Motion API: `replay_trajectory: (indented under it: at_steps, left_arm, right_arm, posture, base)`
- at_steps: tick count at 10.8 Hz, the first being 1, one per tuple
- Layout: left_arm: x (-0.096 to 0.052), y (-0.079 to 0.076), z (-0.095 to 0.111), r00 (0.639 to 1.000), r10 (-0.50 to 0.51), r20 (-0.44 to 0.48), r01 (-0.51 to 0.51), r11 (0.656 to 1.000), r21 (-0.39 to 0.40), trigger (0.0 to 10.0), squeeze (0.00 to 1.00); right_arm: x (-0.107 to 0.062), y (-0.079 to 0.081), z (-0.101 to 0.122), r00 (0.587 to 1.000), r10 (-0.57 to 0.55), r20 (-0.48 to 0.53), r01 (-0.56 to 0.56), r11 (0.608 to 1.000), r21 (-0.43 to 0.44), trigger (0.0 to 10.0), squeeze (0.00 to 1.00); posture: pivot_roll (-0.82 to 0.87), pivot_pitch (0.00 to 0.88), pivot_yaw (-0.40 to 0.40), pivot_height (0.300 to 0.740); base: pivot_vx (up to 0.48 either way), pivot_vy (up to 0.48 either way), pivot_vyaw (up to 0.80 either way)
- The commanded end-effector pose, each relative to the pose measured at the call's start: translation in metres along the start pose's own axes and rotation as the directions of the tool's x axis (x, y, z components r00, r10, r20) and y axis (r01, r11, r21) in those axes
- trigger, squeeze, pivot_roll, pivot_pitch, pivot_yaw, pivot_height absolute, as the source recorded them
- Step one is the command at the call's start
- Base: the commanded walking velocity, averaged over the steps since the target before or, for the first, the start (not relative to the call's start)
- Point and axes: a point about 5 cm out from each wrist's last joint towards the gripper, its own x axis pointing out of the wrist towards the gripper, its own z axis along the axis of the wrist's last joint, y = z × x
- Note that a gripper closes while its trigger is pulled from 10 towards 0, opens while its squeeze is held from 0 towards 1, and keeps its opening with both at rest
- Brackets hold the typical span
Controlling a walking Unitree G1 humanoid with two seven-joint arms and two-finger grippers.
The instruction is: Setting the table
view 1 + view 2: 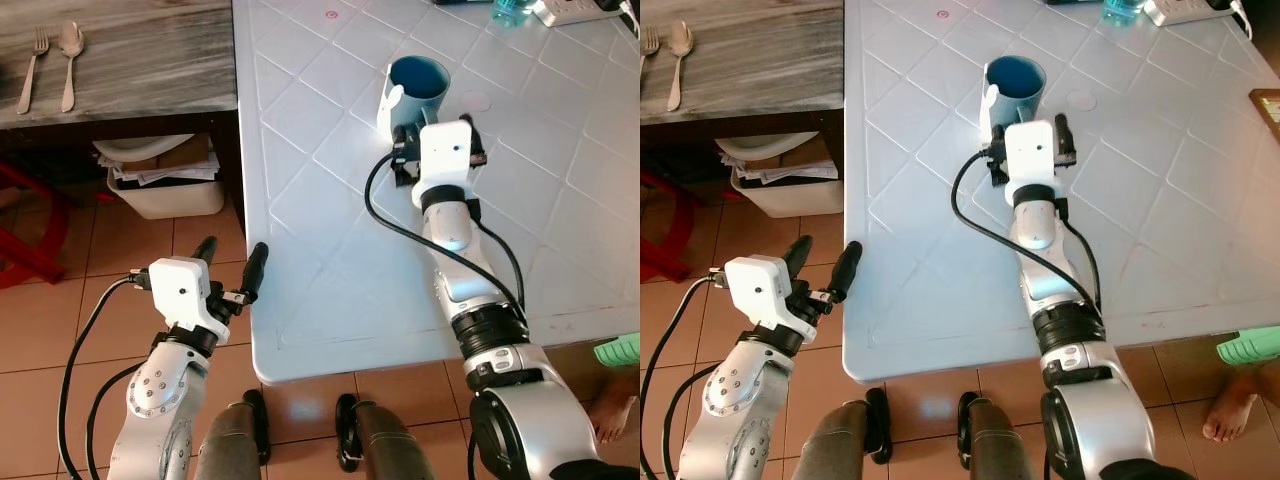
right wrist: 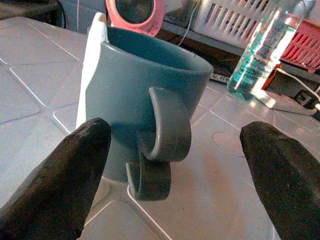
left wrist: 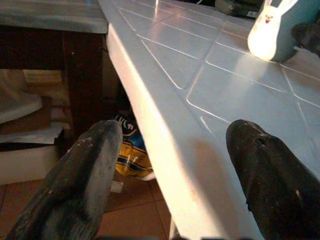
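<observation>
My right tool point(image 2: 172, 165) sits spread just near of the blue mug point(image 2: 145, 105) on the bench point(image 1: 330, 230); my left tool point(image 1: 231, 262) hangs spread at its near-left edge.

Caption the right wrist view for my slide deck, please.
Open right gripper faces the blue mug, handle toward it, on the white table.

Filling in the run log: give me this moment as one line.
right gripper: open, at blue mug handle | left gripper: open, idle at white table edge | mug: upright
</observation>
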Motion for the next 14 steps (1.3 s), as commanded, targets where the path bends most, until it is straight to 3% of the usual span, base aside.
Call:
replay_trajectory:
  at_steps: [1, 2, 14]
  left_arm:
    - [-0.0028, -0.0008, 0.0008, 1.000, -0.011, -0.005, 0.011, 1.000, 0.004, 10.0, 0.00]
    - [-0.0030, -0.0004, 0.0007, 1.000, -0.008, -0.005, 0.008, 1.000, 0.008, 10.0, 0.00]
    - [-0.0023, 0.0037, -0.0013, 1.000, 0.013, -0.015, -0.012, 0.999, 0.040, 10.0, 0.00]
  right_arm:
    - [0.0005, -0.0013, -0.0021, 1.000, 0.001, -0.005, -0.001, 1.000, 0.005, 3.6, 0.00]
    - [0.0008, -0.0017, -0.0017, 1.000, -0.001, -0.001, 0.001, 1.000, 0.005, 0.0, 0.00]
    - [-0.0018, 0.0004, -0.0032, 0.999, 0.032, 0.014, -0.033, 0.996, 0.088, 0.0, 0.00]
  posture:
    - [0.06, 0.275, -0.016, 0.740]
    - [0.06, 0.275, -0.017, 0.740]
    - [0.06, 0.267, -0.010, 0.740]
  base:
    - [0.000, 0.000, 0.00]
    - [0.000, 0.000, 0.00]
    - [0.000, 0.000, 0.00]
